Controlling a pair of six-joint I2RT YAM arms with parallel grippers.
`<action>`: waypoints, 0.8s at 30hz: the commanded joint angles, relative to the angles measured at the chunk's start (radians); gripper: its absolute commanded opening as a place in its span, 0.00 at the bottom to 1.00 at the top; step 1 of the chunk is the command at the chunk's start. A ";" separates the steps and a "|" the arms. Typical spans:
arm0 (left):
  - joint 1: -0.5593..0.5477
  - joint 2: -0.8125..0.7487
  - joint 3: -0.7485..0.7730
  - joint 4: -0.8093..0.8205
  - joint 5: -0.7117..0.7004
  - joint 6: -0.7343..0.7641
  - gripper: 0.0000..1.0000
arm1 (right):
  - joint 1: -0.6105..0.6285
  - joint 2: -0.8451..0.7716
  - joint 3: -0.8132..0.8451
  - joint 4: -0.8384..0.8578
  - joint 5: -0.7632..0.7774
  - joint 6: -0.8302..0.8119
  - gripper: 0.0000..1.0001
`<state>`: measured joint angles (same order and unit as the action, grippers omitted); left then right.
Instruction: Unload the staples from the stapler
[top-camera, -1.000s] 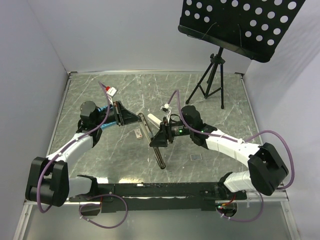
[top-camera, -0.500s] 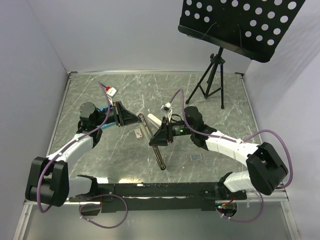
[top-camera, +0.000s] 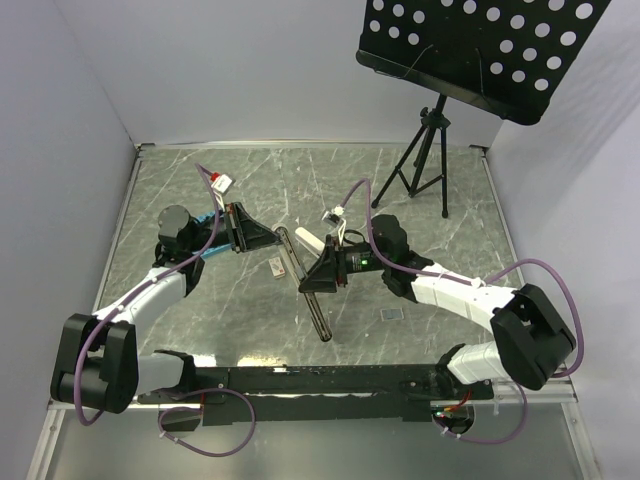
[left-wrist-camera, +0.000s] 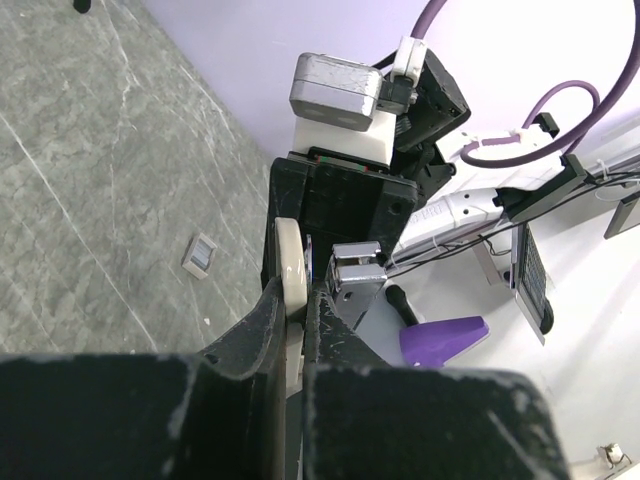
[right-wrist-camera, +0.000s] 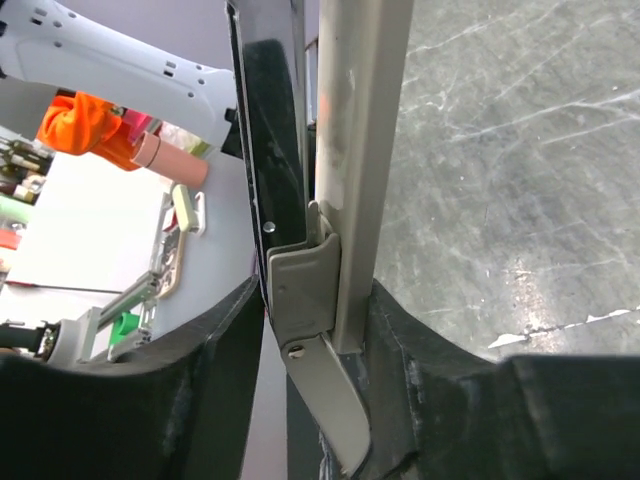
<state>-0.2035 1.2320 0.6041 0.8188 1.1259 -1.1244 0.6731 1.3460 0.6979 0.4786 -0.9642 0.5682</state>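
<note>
Now, stapler (left-wrist-camera: 290, 270): held from both sides, over the desk (top-camera: 200, 310).
Left end effector (left-wrist-camera: 297, 300): clamped on its white edge.
Right end effector (right-wrist-camera: 315, 300): clamped on its bar.

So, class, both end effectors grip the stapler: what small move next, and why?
Probably the right end effector tightens its grip, then the left end effector lets go: both are shut on the stapler, so the right one can take it over.

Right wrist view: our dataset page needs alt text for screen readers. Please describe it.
The right gripper clamps the stapler, whose grey bar and glossy black part run up out of frame. The grey marbled table lies to the right.
</note>
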 joint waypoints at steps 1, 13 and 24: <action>-0.001 -0.031 -0.001 0.088 -0.003 -0.037 0.01 | -0.007 0.010 -0.017 0.136 -0.044 0.027 0.37; -0.001 -0.028 -0.012 0.143 -0.003 -0.075 0.01 | -0.007 0.050 -0.028 0.221 -0.059 0.084 0.64; 0.001 -0.020 -0.017 0.169 -0.002 -0.097 0.01 | -0.006 0.076 -0.064 0.348 -0.091 0.147 0.40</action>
<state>-0.2035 1.2316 0.5869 0.8799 1.1278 -1.1721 0.6697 1.4075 0.6518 0.6994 -1.0180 0.6956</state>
